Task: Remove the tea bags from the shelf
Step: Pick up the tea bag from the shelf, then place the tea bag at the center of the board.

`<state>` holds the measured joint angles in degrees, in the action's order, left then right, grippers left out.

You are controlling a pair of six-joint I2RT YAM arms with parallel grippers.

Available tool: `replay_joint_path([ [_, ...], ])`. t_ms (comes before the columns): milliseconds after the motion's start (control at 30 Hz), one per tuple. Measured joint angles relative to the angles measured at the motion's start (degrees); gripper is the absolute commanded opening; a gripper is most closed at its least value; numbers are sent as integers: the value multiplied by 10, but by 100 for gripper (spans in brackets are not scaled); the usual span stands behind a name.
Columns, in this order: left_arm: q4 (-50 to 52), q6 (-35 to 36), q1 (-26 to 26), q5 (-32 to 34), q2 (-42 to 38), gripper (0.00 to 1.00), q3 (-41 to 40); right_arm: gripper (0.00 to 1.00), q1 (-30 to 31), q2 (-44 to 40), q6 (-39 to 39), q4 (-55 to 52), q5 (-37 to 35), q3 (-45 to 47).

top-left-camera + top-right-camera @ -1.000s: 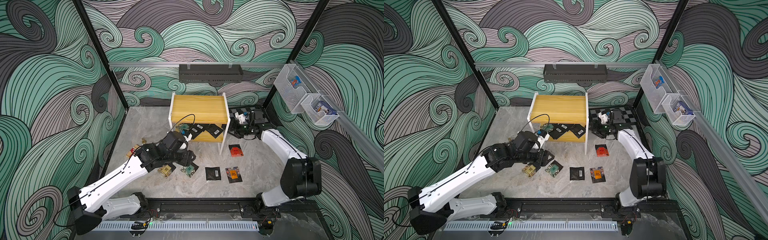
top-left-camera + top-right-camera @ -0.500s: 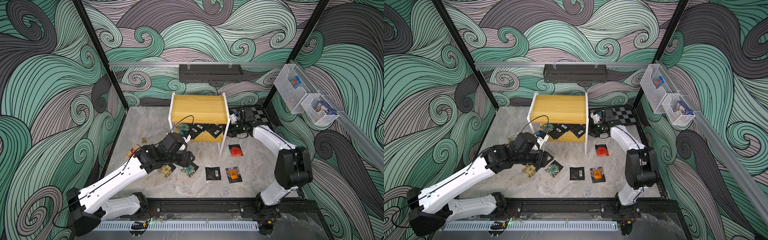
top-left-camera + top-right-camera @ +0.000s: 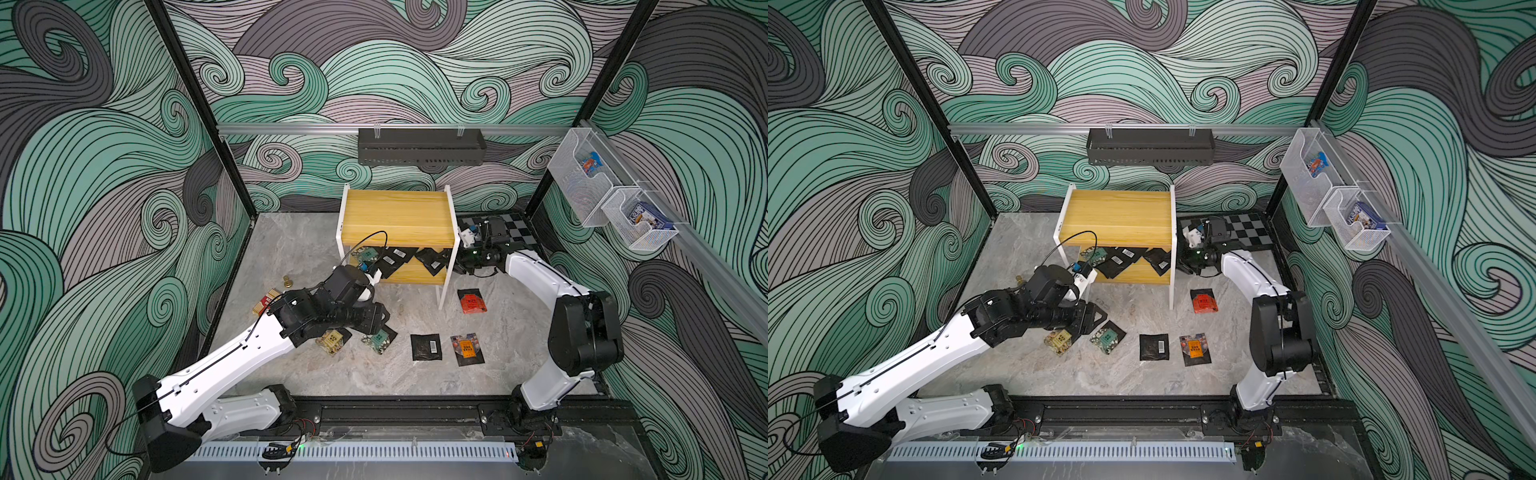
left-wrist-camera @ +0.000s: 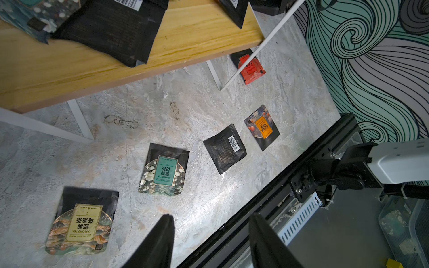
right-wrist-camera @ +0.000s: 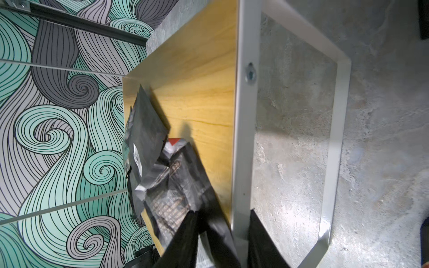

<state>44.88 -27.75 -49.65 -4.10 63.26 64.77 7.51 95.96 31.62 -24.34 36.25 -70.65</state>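
**Top views.** The shelf [image 3: 397,216] stands just above centre frame, its top board bare. Several tea bags [image 3: 395,258] overlap on its lower board. Five more already lie on the floor [image 3: 299,249] in the lower middle of the frame. They run from the yellow sachet [image 3: 331,340] at left to the red sachet [image 3: 471,301] right of the shelf leg, and both top views agree on this.

Change over the last second: my right claw [image 3: 460,262] has edged a little further in at the shelf's right end. It is now level with the lower board, and its jaws have been narrowing. My left claw [image 3: 383,321] has barely shifted and hangs over the floor sachets.

**Left wrist.** The left claw's jaws stand roughly half apart with nothing between them. Beyond them I see the floor and its five sachets [image 4: 163,171].

**Right wrist.** The right claw's fingers [image 5: 183,241] are part-closed around the corner of a crumpled black sachet [image 5: 176,185] at the board's end. The white frame upright [image 5: 243,116] also sits in that gap. I cannot tell whether the pads are biting yet.

**Reading.** The next removal looks to be under way, with about half the bags still shelved. The risk is that I close on the metal upright instead of the foil, so the outer finger probably has to clear it first.
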Motion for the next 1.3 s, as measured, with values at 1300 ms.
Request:
replay_joint_path([
  [1300, -4, 4, 0, -3, -11, 55, -5, 0, -251, -222, 49, 2, -86, 182],
])
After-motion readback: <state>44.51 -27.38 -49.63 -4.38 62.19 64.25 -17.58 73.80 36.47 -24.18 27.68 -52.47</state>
